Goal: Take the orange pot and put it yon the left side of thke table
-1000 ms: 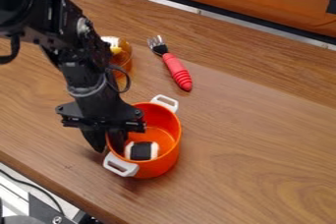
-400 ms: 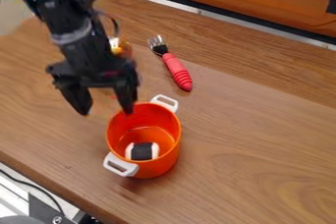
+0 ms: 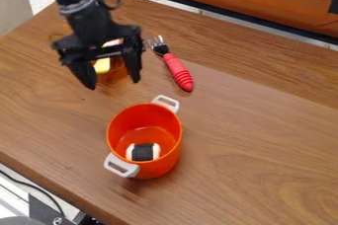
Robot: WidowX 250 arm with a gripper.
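My gripper hangs open at the upper left, above and behind the pot, with a gap between its two fingers and no contact with the pot. The orange pot stands upright on the wooden table, left of centre and towards the near edge. It has two white handles, and a black and white piece lies inside on its bottom.
Behind the gripper's fingers is a clear amber container with something yellow in it, partly hidden. A fork with a red handle lies right of the gripper. The table's near edge runs along the lower left.
From beside the pot's left rim, my gripper has risen and moved back towards the top, away from the pot. Its fingers now stand apart. The pot has stayed in place.
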